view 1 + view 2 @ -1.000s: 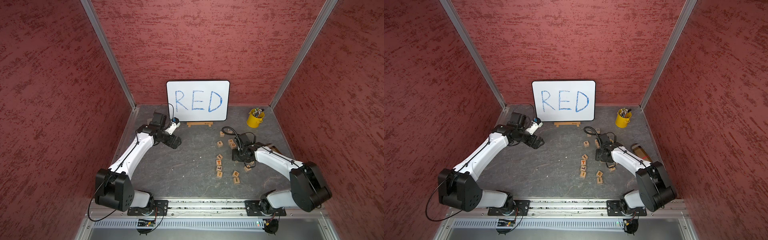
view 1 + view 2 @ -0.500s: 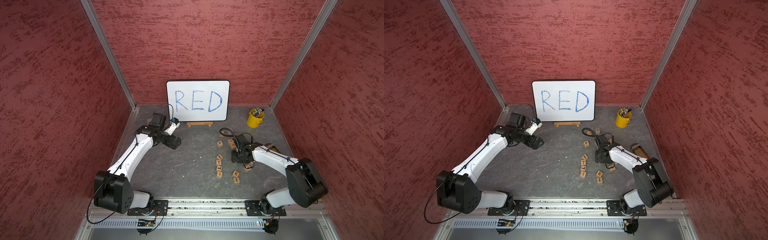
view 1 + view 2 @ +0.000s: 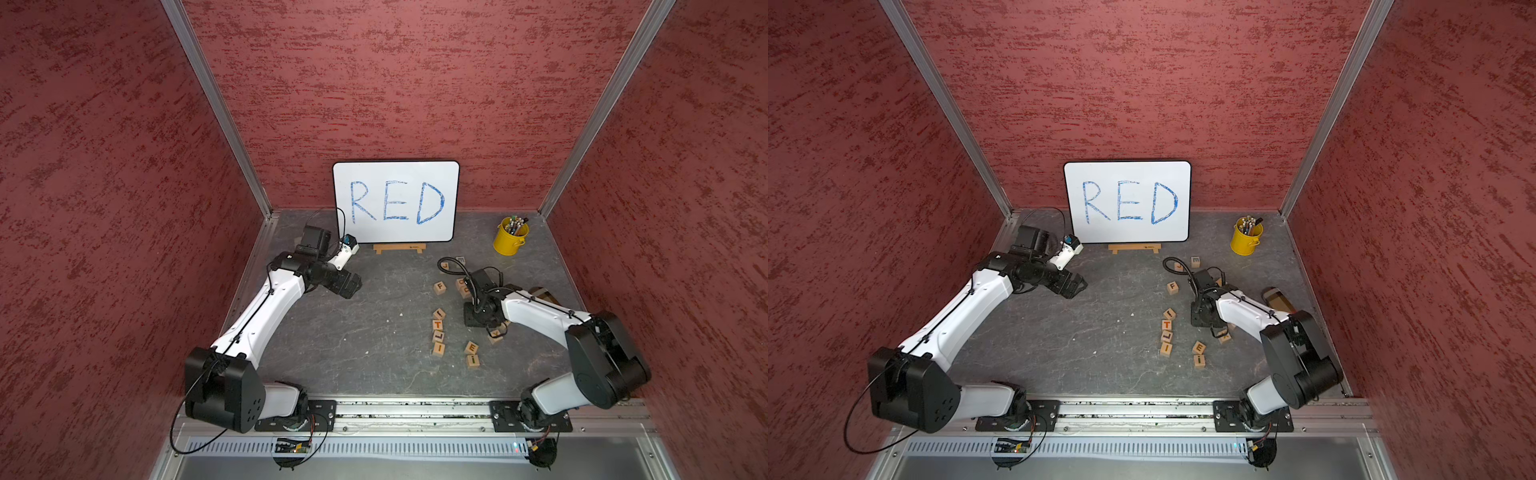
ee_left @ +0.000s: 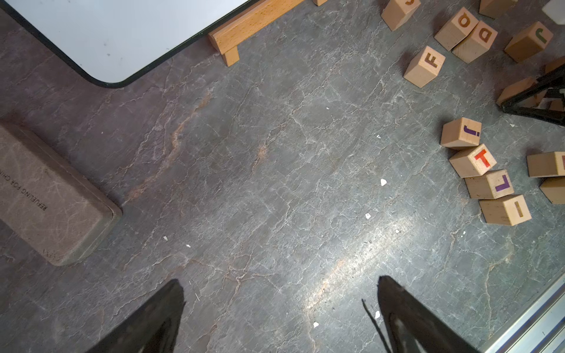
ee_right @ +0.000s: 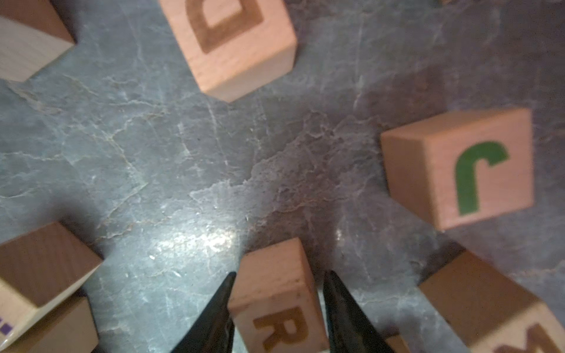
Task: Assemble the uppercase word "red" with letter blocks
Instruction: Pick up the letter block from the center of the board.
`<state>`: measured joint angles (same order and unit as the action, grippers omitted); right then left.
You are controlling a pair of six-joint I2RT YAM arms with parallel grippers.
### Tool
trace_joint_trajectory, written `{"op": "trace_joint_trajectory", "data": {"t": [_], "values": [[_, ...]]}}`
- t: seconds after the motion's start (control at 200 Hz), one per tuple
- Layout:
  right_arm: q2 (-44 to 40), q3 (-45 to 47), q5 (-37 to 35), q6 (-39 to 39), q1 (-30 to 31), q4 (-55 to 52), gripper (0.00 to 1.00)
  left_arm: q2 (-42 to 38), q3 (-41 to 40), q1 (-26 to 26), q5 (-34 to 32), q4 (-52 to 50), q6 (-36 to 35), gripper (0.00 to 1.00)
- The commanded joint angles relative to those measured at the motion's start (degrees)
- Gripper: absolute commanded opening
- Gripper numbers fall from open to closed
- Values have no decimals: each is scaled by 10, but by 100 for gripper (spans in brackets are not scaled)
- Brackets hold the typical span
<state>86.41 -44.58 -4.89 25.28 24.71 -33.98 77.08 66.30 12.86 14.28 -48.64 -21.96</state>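
The R block [image 5: 275,305] stands on the table between the fingers of my right gripper [image 5: 281,273]. One finger touches its side and the other stands a sliver off, so the jaws are narrow but open. The D block [image 5: 238,45] lies just beyond it, also seen in the left wrist view [image 4: 484,35]. An E block [image 3: 471,347] [image 3: 1199,347] rests nearer the front rail. In both top views my right gripper [image 3: 478,320] [image 3: 1202,320] points down among the blocks. My left gripper [image 3: 353,286] [image 4: 281,282] hovers wide open over bare table.
A whiteboard [image 3: 395,199] with RED in blue stands at the back on a wooden stand [image 3: 399,248]. A yellow pencil bucket [image 3: 510,239] is at the back right. J [image 5: 458,168] and M [image 5: 504,321] blocks crowd the R. A column of blocks [image 3: 437,332] lies mid-table. An eraser [image 4: 52,198] sits left.
My right gripper's jaws have narrowed around the R block, and the right arm has drawn in slightly. The left arm has moved slightly.
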Motion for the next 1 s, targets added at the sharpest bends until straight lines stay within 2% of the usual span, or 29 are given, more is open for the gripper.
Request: {"op": "trace_joint_trajectory", "data": {"t": [0.0,0.205,0.396,0.536,0.576,0.671,0.706,0.847,0.992], "values": [[4,-21,-25,-2,3,-3,45,-12,-9,2,-5,2,-7,100],[10,-25,-29,-10,4,-4,40,-16,-6,3,-9,2,-6,99],[13,-29,-26,-20,3,0,28,-20,-7,2,-10,2,-4,100],[20,-32,-23,-23,3,0,25,-20,-7,1,-12,2,-2,100],[19,-32,-21,-26,3,0,20,-20,-6,2,-12,1,-2,100],[17,-38,-18,-27,3,-3,18,-22,-7,2,-14,4,-2,100],[14,-42,-16,-29,3,-4,14,-22,-7,1,-15,5,-1,100],[0,-66,-18,-31,4,-19,13,-20,-8,-10,-21,14,14,99],[-6,-104,-28,-40,7,-48,11,-6,5,-42,3,4,29,100]]}}
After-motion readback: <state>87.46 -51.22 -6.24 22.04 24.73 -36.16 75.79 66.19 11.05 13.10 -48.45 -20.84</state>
